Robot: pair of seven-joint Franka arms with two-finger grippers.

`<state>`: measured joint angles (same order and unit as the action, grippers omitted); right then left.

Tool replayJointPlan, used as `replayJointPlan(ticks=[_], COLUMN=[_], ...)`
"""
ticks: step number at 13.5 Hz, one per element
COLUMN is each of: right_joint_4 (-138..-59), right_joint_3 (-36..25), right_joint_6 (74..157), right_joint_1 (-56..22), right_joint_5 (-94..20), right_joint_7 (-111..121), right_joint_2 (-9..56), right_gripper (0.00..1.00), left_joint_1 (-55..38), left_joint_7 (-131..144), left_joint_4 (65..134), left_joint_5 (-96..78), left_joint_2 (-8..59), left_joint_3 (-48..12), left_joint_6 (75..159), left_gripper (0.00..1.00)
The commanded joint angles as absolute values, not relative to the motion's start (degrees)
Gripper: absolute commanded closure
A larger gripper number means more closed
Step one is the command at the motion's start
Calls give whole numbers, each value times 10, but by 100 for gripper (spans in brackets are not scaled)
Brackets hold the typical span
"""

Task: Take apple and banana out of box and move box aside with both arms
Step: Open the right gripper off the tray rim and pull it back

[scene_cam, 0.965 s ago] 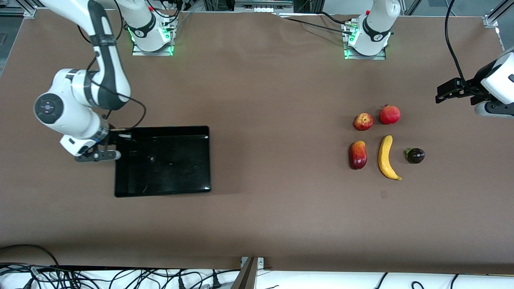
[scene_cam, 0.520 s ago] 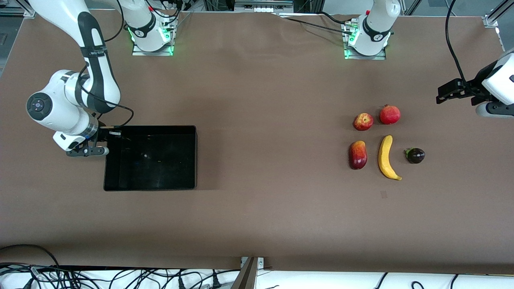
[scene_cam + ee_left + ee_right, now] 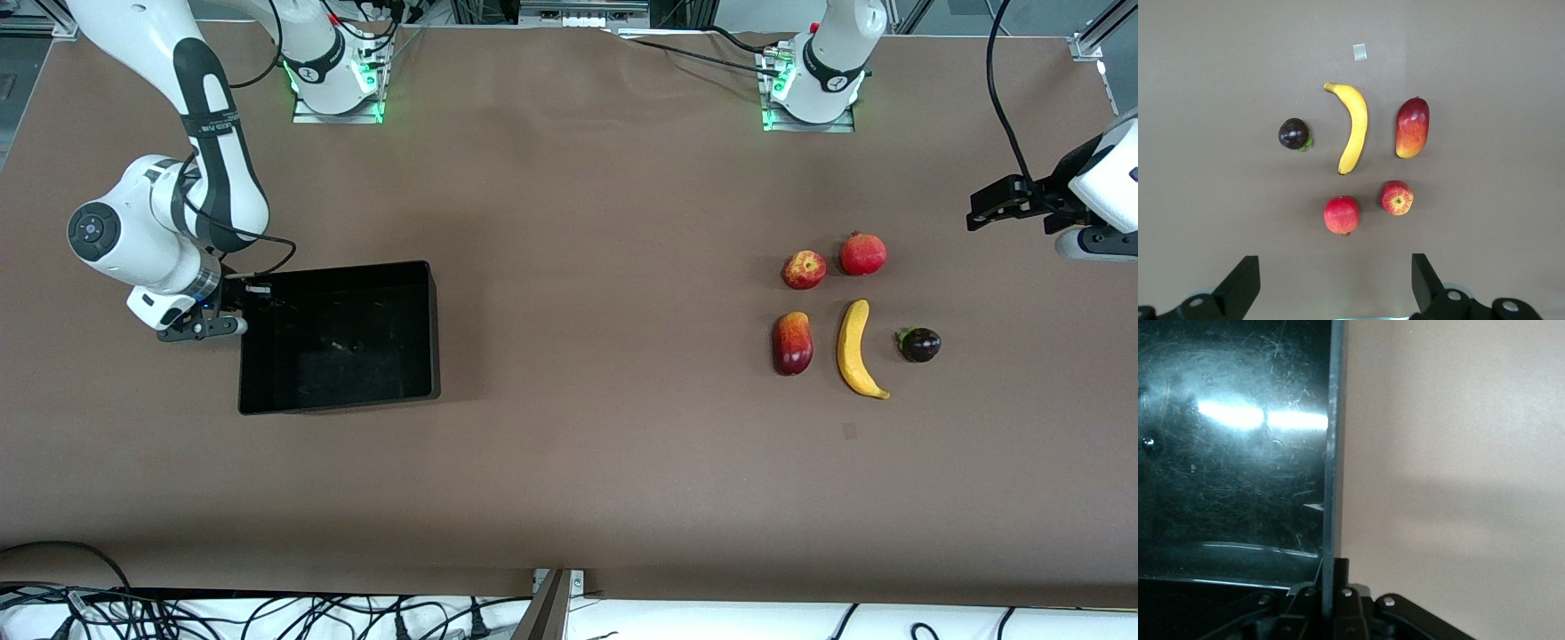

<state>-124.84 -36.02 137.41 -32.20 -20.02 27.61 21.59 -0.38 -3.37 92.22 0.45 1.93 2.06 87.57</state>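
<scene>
My right gripper (image 3: 233, 313) is clamped on the wall of the black box (image 3: 338, 336) at the right arm's end of the table; the right wrist view shows the thin edge of that wall (image 3: 1333, 487) running straight down into my closed fingers. The box is nearly level, with the gripped side low. My left gripper (image 3: 987, 206) hangs spread wide and empty over the left arm's end of the table, its two fingers (image 3: 1241, 283) well apart, the arm waiting. Below it lie the fruits: the banana (image 3: 1353, 127) in the middle, the small red apple (image 3: 1397, 197) near one tip, a pomegranate (image 3: 1341, 215) beside the apple, a red mango (image 3: 1412, 127) and a dark mangosteen (image 3: 1294, 133) flanking the banana.
</scene>
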Motion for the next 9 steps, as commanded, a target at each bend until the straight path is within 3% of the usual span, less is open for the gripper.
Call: replayJointPlan(ticks=[1, 3, 4, 5, 7, 8, 9], right_joint_4=[-1252, -1250, -1247, -1240, -1216, -1198, -1171], right_joint_3=[-356, -356, -356, -355, -355, -354, -354], right_joint_6=[1380, 1380, 1378, 1375, 1368, 1345, 1313], right_joint_1=[-316, -316, -316, -316, -316, -317, -319], right_joint_5=[-220, -221, -221, -221, -221, -221, -221], right_joint_7=[314, 314, 312, 309, 310, 309, 304], right_joint_2=[212, 214, 214, 213, 209, 207, 207], right_gripper=[100, 100, 91, 55, 14, 0, 0], left_joint_1=[4, 4, 4, 4, 4, 4, 4], left_joint_7=[-28, -28, -28, -29, -29, -31, -29], left_joint_4=[936, 940, 941, 940, 938, 939, 939], left_joint_5=[13, 13, 13, 13, 16, 15, 14], left_joint_2=[9, 9, 9, 7, 7, 6, 4], left_joint_3=[11, 11, 11, 11, 11, 9, 3], left_joint_6=[885, 888, 893, 897, 919, 929, 928], left_gripper=[0, 0, 0, 0, 0, 0, 0])
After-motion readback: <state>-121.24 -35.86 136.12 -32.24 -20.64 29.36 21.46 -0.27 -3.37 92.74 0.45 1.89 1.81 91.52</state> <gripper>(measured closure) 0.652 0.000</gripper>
